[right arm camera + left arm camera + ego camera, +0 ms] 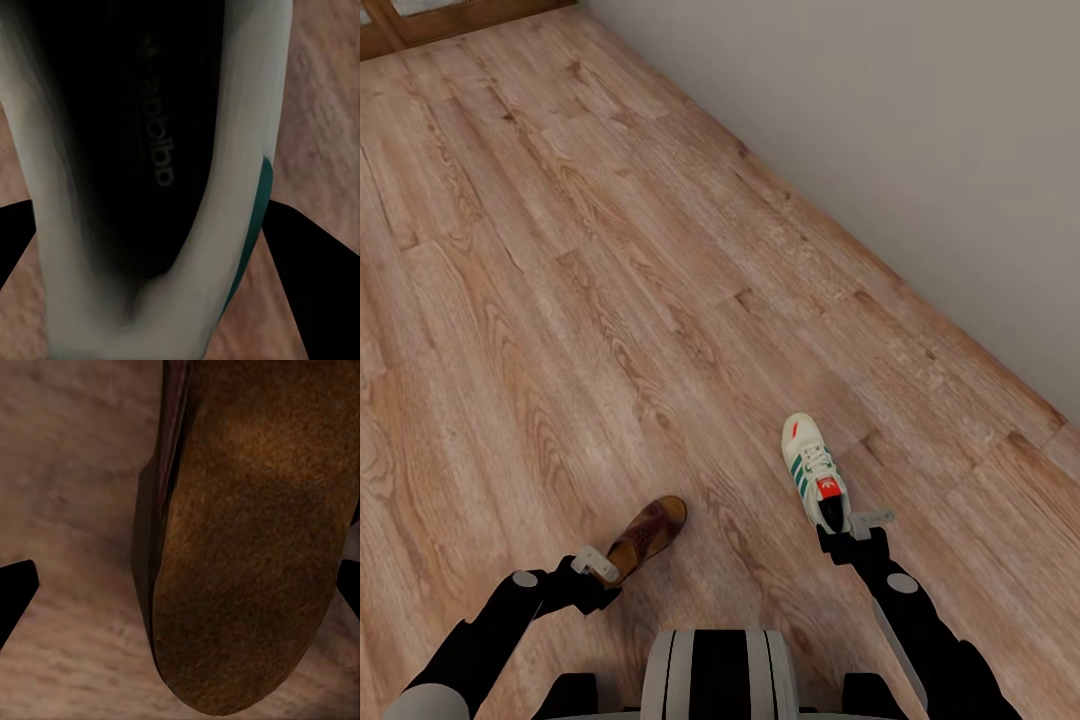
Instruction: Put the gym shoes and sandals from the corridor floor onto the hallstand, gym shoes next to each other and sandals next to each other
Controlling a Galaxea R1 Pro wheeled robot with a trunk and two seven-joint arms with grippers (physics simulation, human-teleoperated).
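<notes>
Head view: at lower centre the left gripper (600,566) is open around a brown sandal (648,537) at its near end, long axis running up-right over the wood floor (610,300). At lower right the right gripper (852,528) holds a white sneaker (815,470) by its heel, its far end pointing up-left.

Left wrist view: the sandal's (247,547) tan footbed lies between dark fingertips (15,592).

Right wrist view: the sneaker's (150,172) dark opening sits between the fingers (315,285).

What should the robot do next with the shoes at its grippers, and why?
Probably close the left gripper on the sandal. The left end effector is open around a brown sandal and the right end effector holds a gym shoe, the latter apparently off the wood floor, with bare wall ahead.
</notes>
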